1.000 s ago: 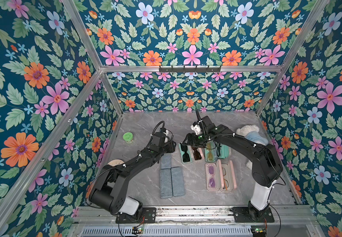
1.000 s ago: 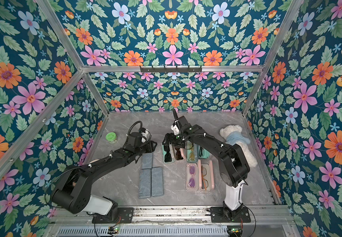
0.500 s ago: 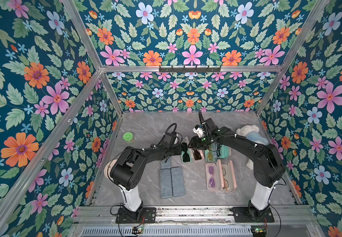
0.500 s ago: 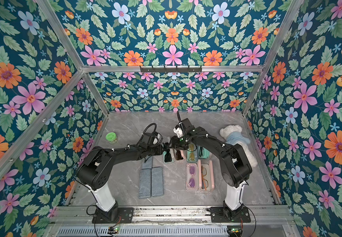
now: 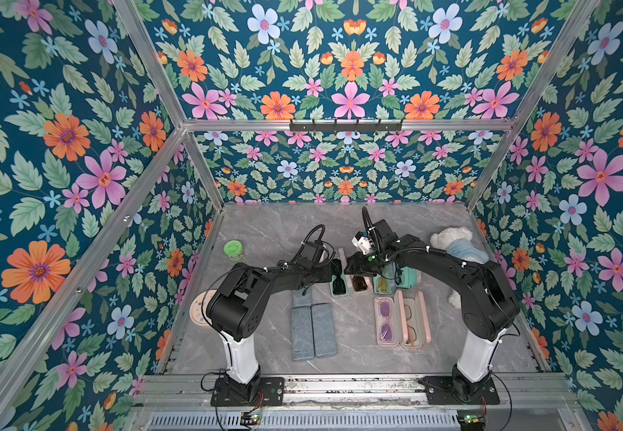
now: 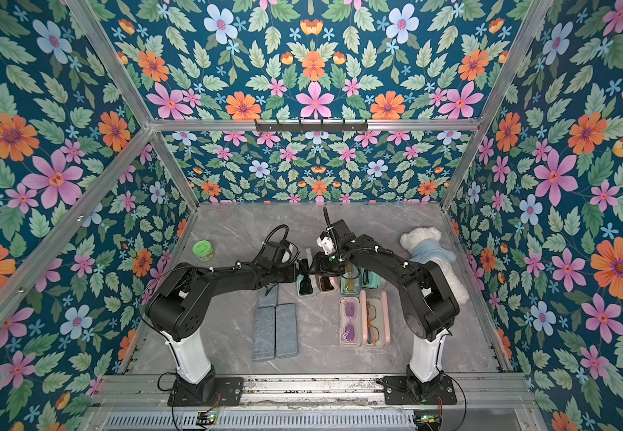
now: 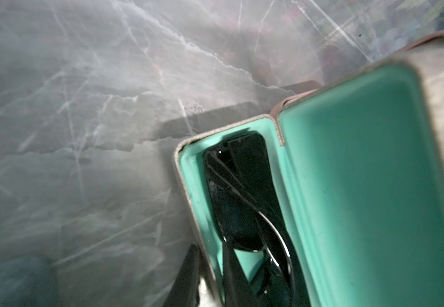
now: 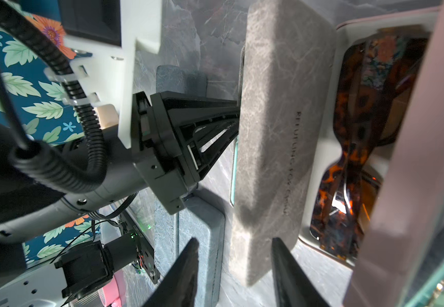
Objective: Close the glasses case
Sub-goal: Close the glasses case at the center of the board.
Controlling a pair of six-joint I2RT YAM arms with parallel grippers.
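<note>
The glasses case is grey outside with a mint lining and holds black sunglasses. Its lid stands raised on its hinge, half open. My left gripper is shut on the base's side wall, one finger outside it and one inside beside the sunglasses. In both top views it reaches in from the left. My right gripper is open and straddles the lid's end, with a gap at one finger; it sits over the case.
Open cases lie to the right: one with tortoiseshell glasses, one with yellow glasses, two pink ones. Closed blue cases lie in front of the left arm. A green jar and a plush bear stand further back.
My left gripper has moved right onto the case's wall and narrowed on it. The right gripper's jaws have narrowed around the lid.
</note>
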